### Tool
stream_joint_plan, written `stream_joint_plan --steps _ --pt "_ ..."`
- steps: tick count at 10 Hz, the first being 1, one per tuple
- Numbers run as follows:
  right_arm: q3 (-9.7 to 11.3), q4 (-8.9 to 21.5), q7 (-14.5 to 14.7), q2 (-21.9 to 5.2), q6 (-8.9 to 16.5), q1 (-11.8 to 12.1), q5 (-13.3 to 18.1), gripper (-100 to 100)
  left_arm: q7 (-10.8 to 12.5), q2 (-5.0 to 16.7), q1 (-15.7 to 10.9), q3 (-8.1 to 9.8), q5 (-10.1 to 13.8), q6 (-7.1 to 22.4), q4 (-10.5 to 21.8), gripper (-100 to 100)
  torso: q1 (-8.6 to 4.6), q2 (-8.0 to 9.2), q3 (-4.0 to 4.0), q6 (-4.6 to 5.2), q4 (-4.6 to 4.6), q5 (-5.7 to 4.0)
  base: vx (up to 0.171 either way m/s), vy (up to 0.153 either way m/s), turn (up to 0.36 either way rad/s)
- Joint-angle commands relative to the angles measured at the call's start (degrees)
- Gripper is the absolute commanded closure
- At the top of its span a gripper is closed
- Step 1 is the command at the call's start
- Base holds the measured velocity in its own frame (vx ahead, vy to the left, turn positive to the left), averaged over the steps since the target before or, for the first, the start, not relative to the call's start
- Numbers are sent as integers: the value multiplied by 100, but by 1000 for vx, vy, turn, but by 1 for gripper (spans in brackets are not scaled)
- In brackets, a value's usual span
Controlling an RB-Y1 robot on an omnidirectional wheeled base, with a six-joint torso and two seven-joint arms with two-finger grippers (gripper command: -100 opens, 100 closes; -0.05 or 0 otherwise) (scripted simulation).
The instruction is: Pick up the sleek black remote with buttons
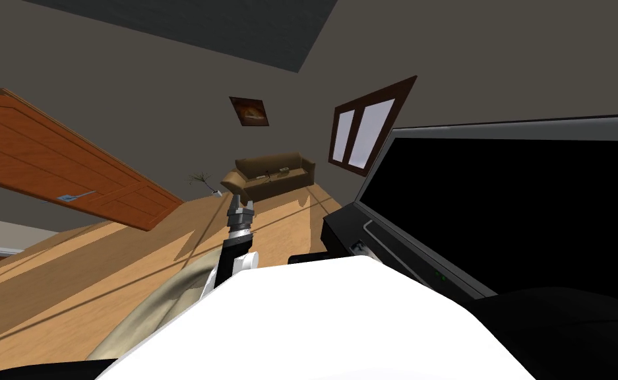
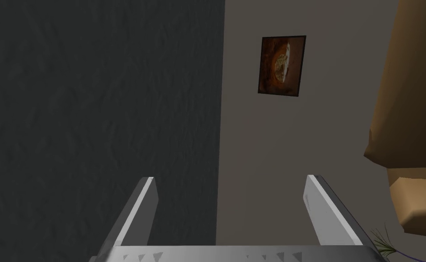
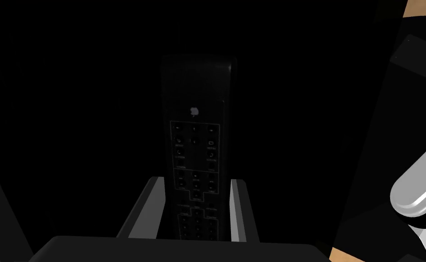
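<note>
A slim, flat black remote (image 3: 197, 136), a long rectangle with rounded corners and rows of small, faint buttons, sits between the two grey blade fingers of the right gripper (image 3: 197, 207), which press its long sides. Its long axis runs along the fingers, button face up, and its plain end points away from the gripper toward 12 o'clock. The gripper body hides its near end. The surroundings are dark, so what lies beneath cannot be made out. The left gripper (image 1: 243, 203) hangs open ahead, around 11 o'clock.

head: rolled, wide | left wrist: shares picture (image 2: 282, 66) | right wrist: close, remote (image 3: 197, 150)
</note>
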Motion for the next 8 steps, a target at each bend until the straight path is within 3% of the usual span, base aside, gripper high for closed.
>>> stream_joint_plan --steps 1,2,3,6,7,8 --pt "0 0 0 0 0 0 0 100 0 0 0 0 0 0 0 0 0 0 0 0 0 0 0 0 0" --pt "0 0 0 0 0 0 0 0 0 0 0 0 0 0 0 0 0 0 0 0 0 0 0 0 0" --pt "27 -86 -42 -180 -137 71 -11 100 0 0 0 0 0 0 0 0 -1 0 0 0 0 0 28 49 -81" --pt "17 -149 -54 -355 -267 144 -29 100 0 -1 0 0 0 0 0 0 26 -9 -6 2 -3 6 26 66 -39" --pt "32 -159 -75 -314 -201 132 -23 100 0 -1 0 -1 0 0 0 0 27 -9 -5 1 -3 6 8 31 -10" --pt "29 -149 -66 -318 -226 131 -24 0 0 0 0 0 0 0 0 0 17 -5 -3 0 -2 4 2 6 0"
